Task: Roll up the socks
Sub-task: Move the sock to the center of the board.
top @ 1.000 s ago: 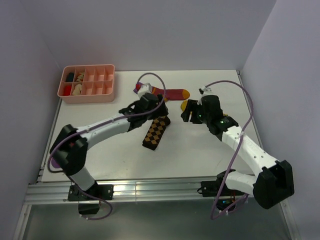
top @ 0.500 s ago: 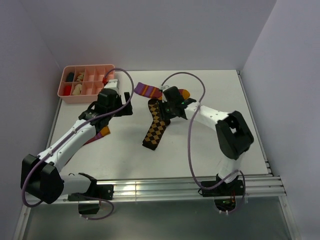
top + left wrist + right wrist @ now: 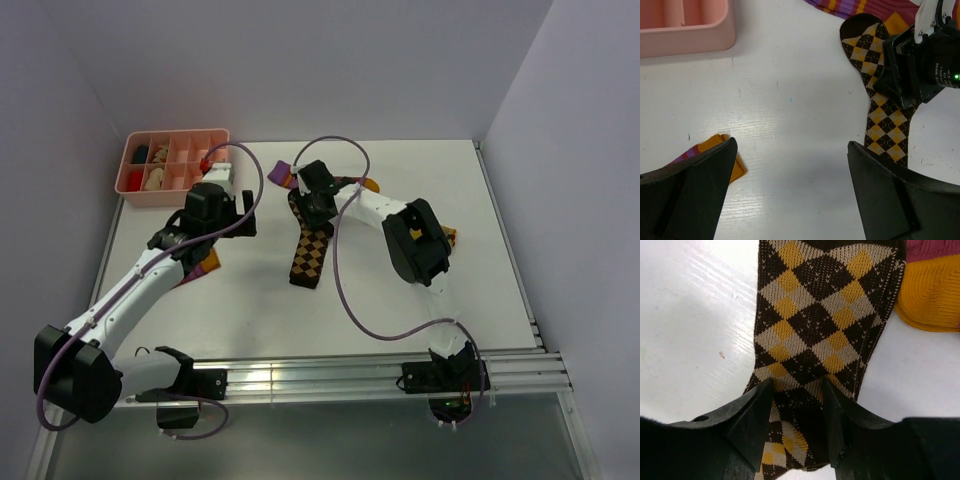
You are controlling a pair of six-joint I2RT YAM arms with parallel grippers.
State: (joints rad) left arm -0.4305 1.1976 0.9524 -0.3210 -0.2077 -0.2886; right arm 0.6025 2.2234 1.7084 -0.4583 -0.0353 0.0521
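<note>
Judging from how the fabric lies, the rolling has barely begun: every sock on the white desk (image 3: pixel 400 290) is flat and none there is rolled yet. The diamond-check sock (image 3: pixel 310 250) serves as landmark. Far to its left and further back sits a pink plastic tray (image 3: pixel 170 196) with rigid, smooth-walled compartments. Nearer on its left, a maroon sock (image 3: pixel 200 262) with purple and orange stripes lies limp, partly under the left arm. The left end effector (image 3: pixel 792 150) hangs above bare desk just left of the landmark, jaws spread wide and holding nothing. The landmark itself is a soft knit of brown, tan and yellow diamonds, stretched long and thin. The right end effector (image 3: pixel 797 390) rests on its far end, fingers partway apart with the knit between them; whether they pinch it I cannot tell. Touching that far end lies the second maroon sock (image 3: pixel 283 177), ribbed, with an orange toe. Well to the right, a scrap of mustard sock (image 3: pixel 451 237) shows past the right arm.
</note>
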